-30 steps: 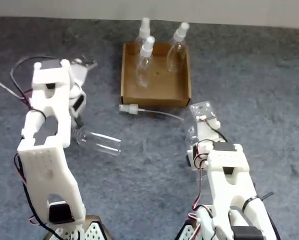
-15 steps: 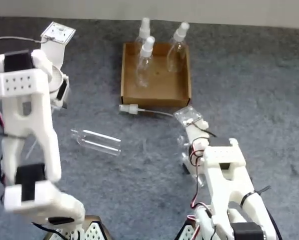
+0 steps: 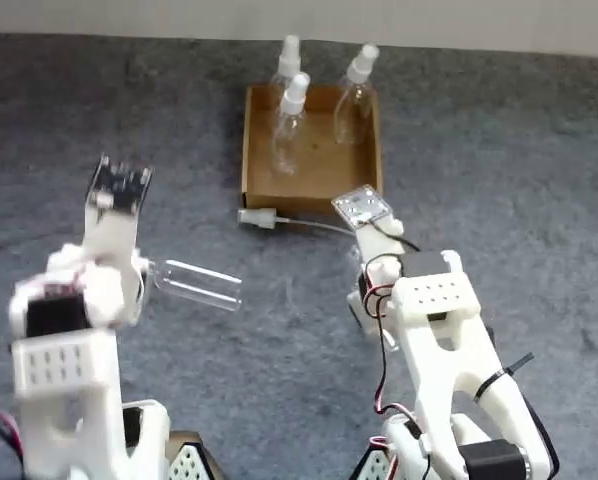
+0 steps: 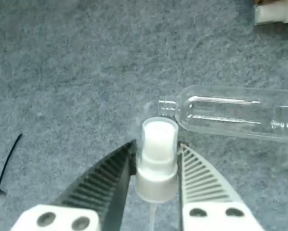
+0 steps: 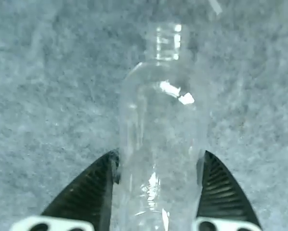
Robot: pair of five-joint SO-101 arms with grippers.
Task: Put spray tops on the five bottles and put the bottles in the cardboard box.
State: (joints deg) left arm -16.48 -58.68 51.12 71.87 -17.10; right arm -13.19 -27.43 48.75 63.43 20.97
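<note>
Bottles: 5. 3 capped bottles [image 3: 289, 125] stand upright in the cardboard box [image 3: 324, 185], 1 lying bottle [image 3: 199, 283] is uncapped on the tabletop [image 3: 499, 180], and 1 is between the right tool's fingers.
Spray tops: 5. 3 are fitted, 1 loose spray top [image 3: 257, 217] lies just beside the box, and 1 is the held spray top [image 4: 158, 163].
Left wrist view: left tool [image 4: 157, 146] clamped on the held spray top, near the lying bottle's neck.
Right wrist view: right tool [image 5: 158, 155] opening around the uncapped bottle.

Your counter [image 3: 529, 150] is mottled grey and fuzzy all over, evenly lit, with a pale wall [image 3: 129, 15] along its far edge.
</note>
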